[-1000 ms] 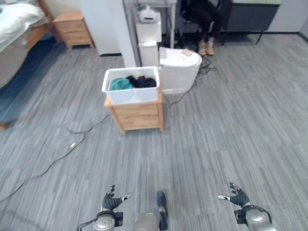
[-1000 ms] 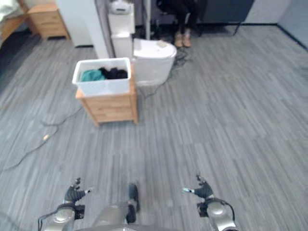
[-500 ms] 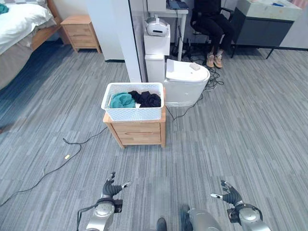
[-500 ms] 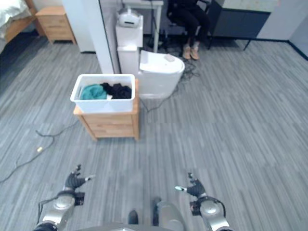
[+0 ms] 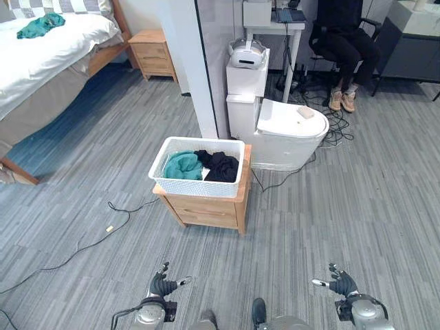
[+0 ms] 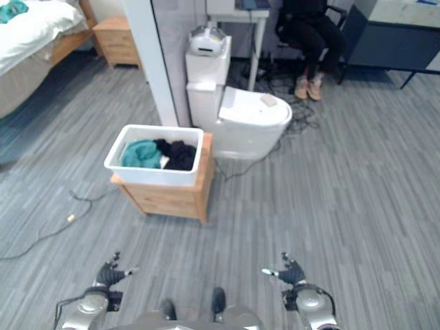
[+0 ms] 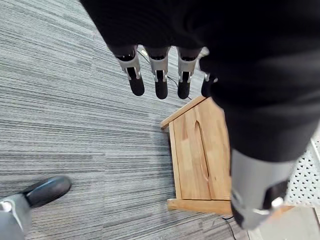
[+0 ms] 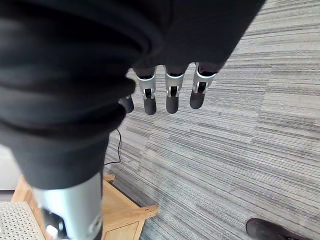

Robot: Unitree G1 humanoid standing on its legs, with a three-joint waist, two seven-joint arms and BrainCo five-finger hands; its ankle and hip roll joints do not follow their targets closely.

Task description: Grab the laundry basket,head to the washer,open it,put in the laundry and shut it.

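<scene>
None of the task's steps is done yet, as I read it; I'm at the approach stage.

Bed [image 5: 48, 48] off to my far left, a teal garment [image 5: 40, 25] lying on it. White toilet [image 5: 285, 134] ahead and right of centre, low and rounded, lid down, small tan object [image 5: 306, 112] resting on top. It sits just beside the wooden nightstand [image 5: 210, 206]. Person seated on a chair behind it; legs and shoes [image 5: 342, 101] visible.

Laundry basket [image 5: 196, 180], white perforated plastic, stands on the nightstand, untouched. Inside: teal cloth [image 5: 182, 166] on the left, black clothes [image 5: 220, 165] on the right.

Left hand [image 5: 162, 284] and right hand [image 5: 339, 282] low in front of me, well apart from the basket, fingers [image 7: 159, 75] straight and spread, holding nothing. Right fingers [image 8: 170, 92] likewise.

Left to do: close in, grab basket, carry to washer, open, load, shut. Length of haul unclear, since the washer is not in view.
</scene>
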